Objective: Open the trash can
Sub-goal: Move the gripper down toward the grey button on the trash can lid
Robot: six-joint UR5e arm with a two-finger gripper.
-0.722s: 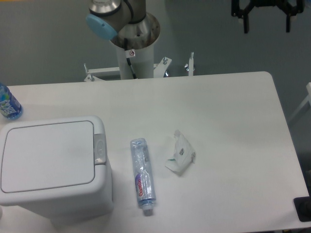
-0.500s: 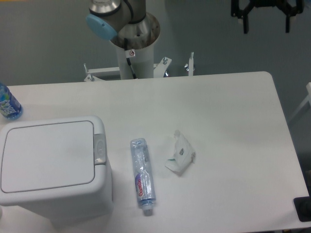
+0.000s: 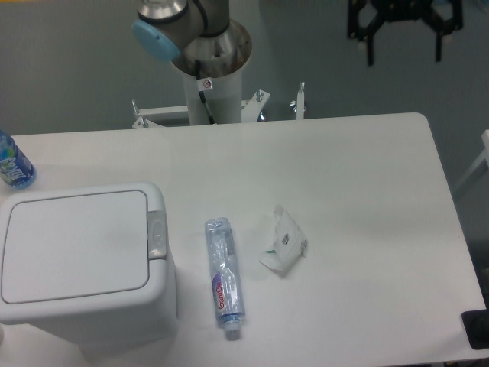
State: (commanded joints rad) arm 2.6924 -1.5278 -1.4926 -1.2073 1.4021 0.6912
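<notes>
Far left edge, a blue-labelled bottle (image 3: pixel 13 164) peeks into frame; its label shows pale print, too small to read. Below it, lower left, sits the trash can (image 3: pixel 84 260), lid flat and shut, the grey button strip (image 3: pixel 157 234) along the lid's right edge. No change there: lid down just as it was a moment ago, nothing touching it.

Moving right, bottom centre: a clear crushed bottle (image 3: pixel 223 277) lies on its side just beside the can, cap end toward the bottom of the frame. There's a red and purple label with lettering, but I can't make out the brand. Next to it, centre frame, a crumpled white wrapper (image 3: pixel 283 241) with a bit of green print, also unreadable. Both exactly where they were.

Upper middle, the arm's base column (image 3: pixel 210 61) carries a small sticker, too small to read.

Now the action, upper right: the gripper (image 3: pixel 403 47) has slid leftward from half a second ago. Fingers hang down, spread wide apart, holding nothing. It hovers above and behind the table's (image 3: pixel 367 176) far edge, well apart from everything on it.

What that means: the arm looks to be starting its swing toward the can, but a long way remains, right across the frame. I'd judge the task barely begun, and the button strip the likely target.
</notes>
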